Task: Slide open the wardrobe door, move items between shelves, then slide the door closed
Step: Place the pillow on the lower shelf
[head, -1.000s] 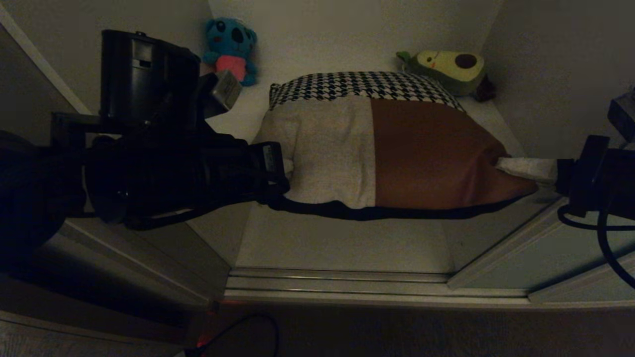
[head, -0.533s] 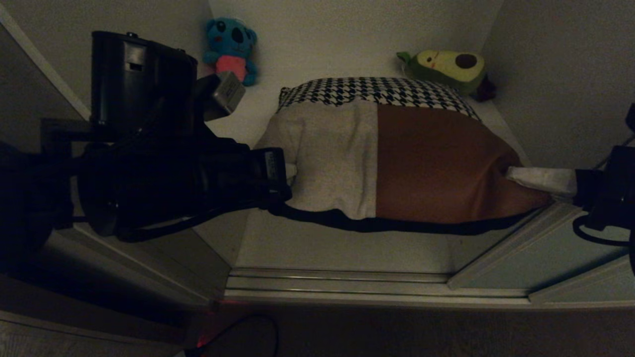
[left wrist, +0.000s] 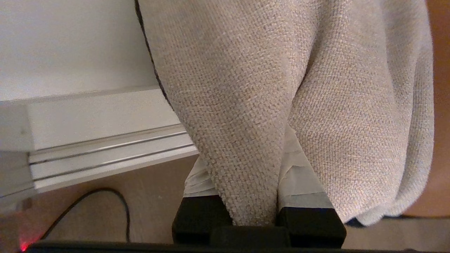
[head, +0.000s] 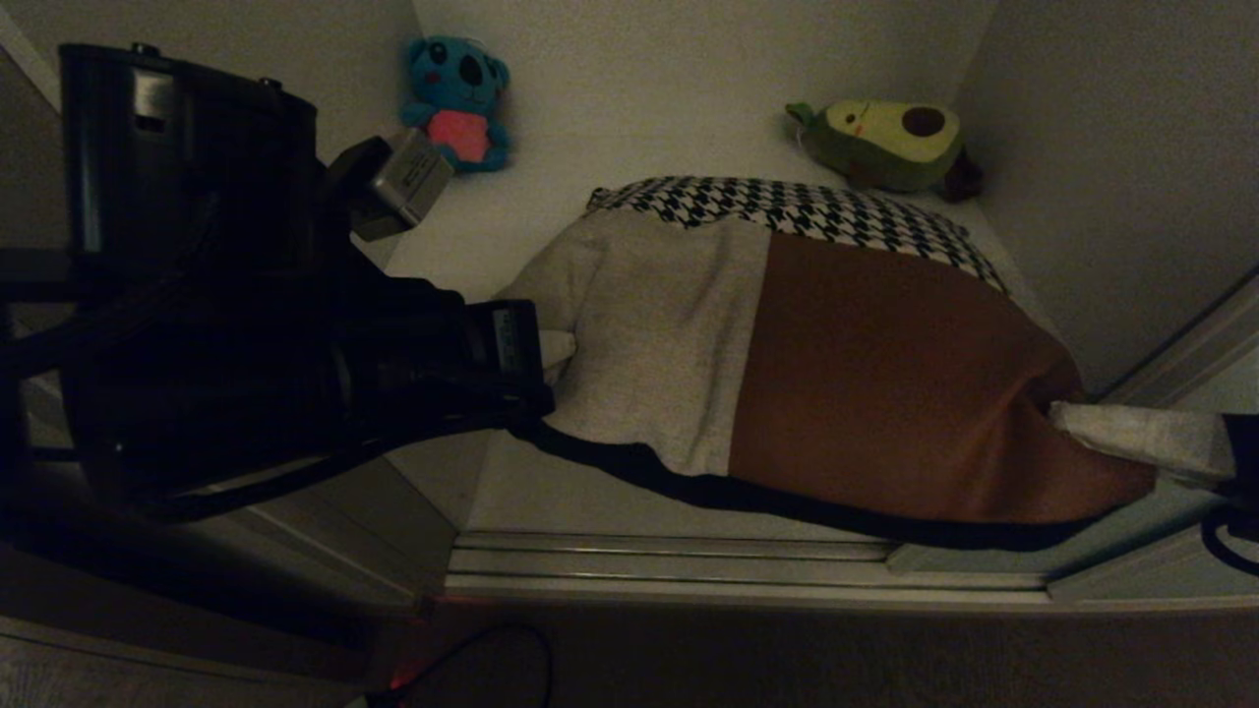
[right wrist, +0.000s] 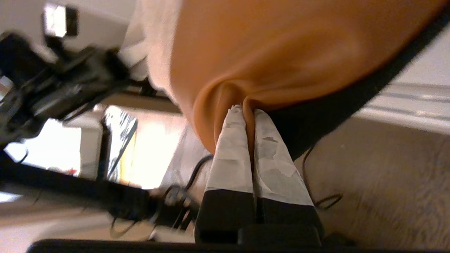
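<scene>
- Head view: I see the cushion (head: 787,364) hanging between my two grippers, above the shelf (head: 679,501) and its front track. My left gripper (head: 551,349) pinches the beige corner; my right gripper (head: 1067,418) pinches the brown corner, near the door (head: 1195,369). A blue plush (head: 454,98) and an avocado plush (head: 890,138) sit at the back, well apart from the cushion.
- Left wrist view: my left fingers (left wrist: 302,179) are clamped on a fold of beige fabric, and the cushion (left wrist: 246,88) spreads away from them.
- Right wrist view: my right fingers (right wrist: 228,154) are pressed together on a tuck of brown cover; the cushion (right wrist: 281,52) bulges just beyond the tips.
</scene>
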Available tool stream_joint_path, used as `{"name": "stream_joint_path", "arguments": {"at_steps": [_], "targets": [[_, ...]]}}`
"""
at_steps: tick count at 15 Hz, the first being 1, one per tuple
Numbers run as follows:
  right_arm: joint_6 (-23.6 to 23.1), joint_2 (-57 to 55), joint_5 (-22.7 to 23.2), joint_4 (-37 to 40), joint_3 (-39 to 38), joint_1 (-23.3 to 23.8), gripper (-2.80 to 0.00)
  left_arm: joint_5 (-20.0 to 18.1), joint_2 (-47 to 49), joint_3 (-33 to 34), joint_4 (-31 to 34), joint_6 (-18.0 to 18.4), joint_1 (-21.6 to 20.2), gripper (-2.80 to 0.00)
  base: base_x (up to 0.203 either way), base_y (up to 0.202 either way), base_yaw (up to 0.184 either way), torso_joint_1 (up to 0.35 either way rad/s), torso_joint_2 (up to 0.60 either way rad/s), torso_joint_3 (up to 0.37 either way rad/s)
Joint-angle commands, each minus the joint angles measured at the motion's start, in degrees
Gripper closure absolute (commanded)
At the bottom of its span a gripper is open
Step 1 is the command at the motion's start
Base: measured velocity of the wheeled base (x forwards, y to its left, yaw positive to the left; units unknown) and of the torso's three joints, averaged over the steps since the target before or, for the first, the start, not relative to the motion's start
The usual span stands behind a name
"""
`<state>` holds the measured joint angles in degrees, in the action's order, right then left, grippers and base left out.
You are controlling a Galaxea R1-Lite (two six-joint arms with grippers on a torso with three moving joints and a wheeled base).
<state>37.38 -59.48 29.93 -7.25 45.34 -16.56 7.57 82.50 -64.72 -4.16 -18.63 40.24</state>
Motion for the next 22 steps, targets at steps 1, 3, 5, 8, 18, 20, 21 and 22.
{"name": "stream_joint_path", "arguments": {"at_steps": [1, 3, 5, 8, 18, 20, 21, 22], "targets": [[0.28, 3.93, 0.16, 0.87, 0.3, -1.26, 0.0, -0.16, -1.89, 0.21, -0.15, -0.15, 0.45, 0.0, 0.0, 0.0, 0.0, 0.0, 0.0, 0.0], [0.37, 6.02, 0.21, 2.1, 0.28, -1.71, 0.0, 0.12, -2.61, 0.18, -0.15, -0.04, 1.29, 0.0, 0.0, 0.0, 0.0, 0.0, 0.0, 0.0], [0.74, 7.73, 0.24, 2.57, 0.0, -1.74, 0.0, 0.17, -2.95, 0.3, -0.2, -0.28, 2.74, 0.0, 0.0, 0.0, 0.0, 0.0, 0.0, 0.0], [0.77, 9.65, 0.22, 3.64, -0.16, -2.51, 0.0, 0.25, -3.05, 1.79, -0.24, -0.01, 3.8, 0.0, 0.0, 0.0, 0.0, 0.0, 0.0, 0.0], [0.86, 9.82, -0.05, 3.38, -0.25, -2.42, 0.0, 0.32, -3.5, 1.8, -0.25, 0.07, 3.88, 0.0, 0.0, 0.0, 0.0, 0.0, 0.0, 0.0], [0.86, 9.3, -0.05, 3.13, 0.02, -2.5, 0.0, 0.25, -3.84, 1.78, -0.33, -0.29, 3.88, 0.0, 0.0, 0.0, 0.0, 0.0, 0.0, 0.0], [0.86, 9.19, 0.04, 3.12, 0.28, -2.51, 0.0, 0.22, -3.84, 1.41, -0.32, -0.16, 3.88, 0.0, 0.0, 0.0, 0.0, 0.0, 0.0, 0.0], [0.86, 9.04, 0.12, 3.12, 0.28, -2.51, 0.0, 0.16, -3.84, 1.17, -0.31, 0.15, 3.88, 0.0, 0.0, 0.0, 0.0, 0.0, 0.0, 0.0]]}}
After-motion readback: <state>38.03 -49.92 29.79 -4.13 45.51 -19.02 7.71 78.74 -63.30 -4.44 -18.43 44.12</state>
